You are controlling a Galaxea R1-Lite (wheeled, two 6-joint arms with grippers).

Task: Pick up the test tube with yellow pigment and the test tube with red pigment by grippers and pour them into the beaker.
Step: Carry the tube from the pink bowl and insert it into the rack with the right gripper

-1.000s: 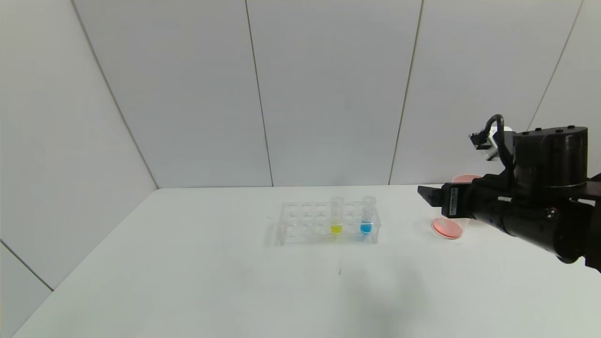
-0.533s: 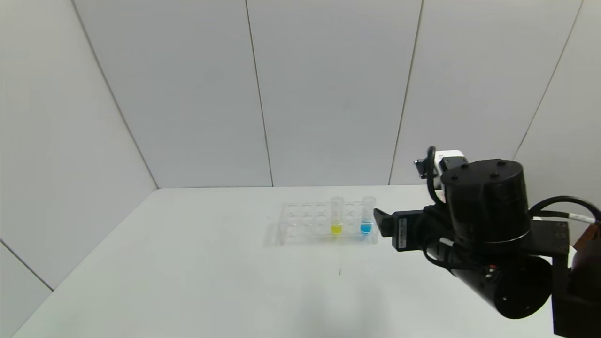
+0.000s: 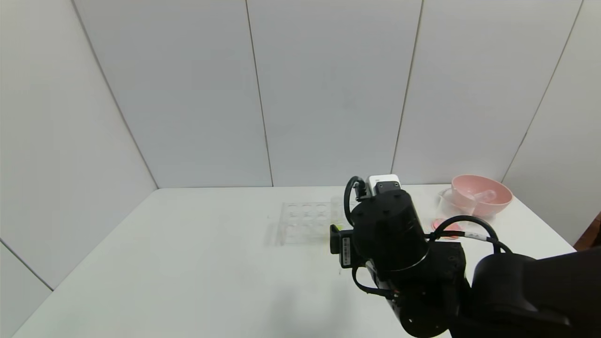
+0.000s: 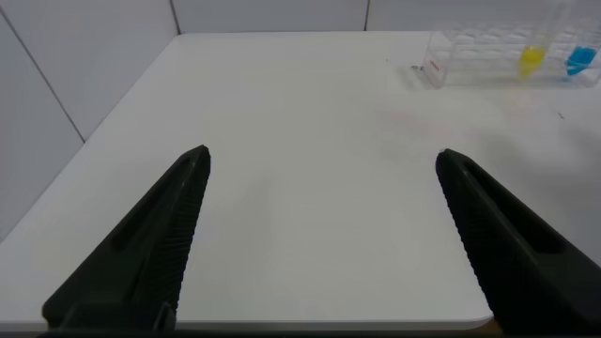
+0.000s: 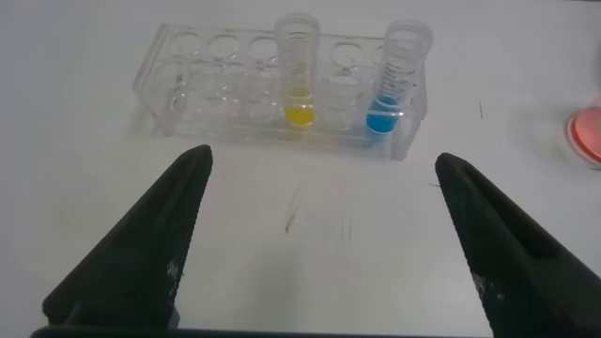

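Head view: right gripper [image 3: 334, 244] brought in low over the white table [image 3: 188, 263], hiding the right part of the clear rack [image 3: 300, 223]; beaker [image 3: 448, 206] and pink bowl [image 3: 481, 193] well off behind it to the right. Left wrist view: left gripper [image 4: 319, 235] parked with fingers spread, far from the rack. Right wrist view: right gripper spread wide, holding nothing — test tube with yellow pigment [image 5: 299, 70] straight ahead between the finger lines, upright in the rack, blue tube [image 5: 399, 75] just beside it. No red tube visible. Bare table below, plain panelled walls around.
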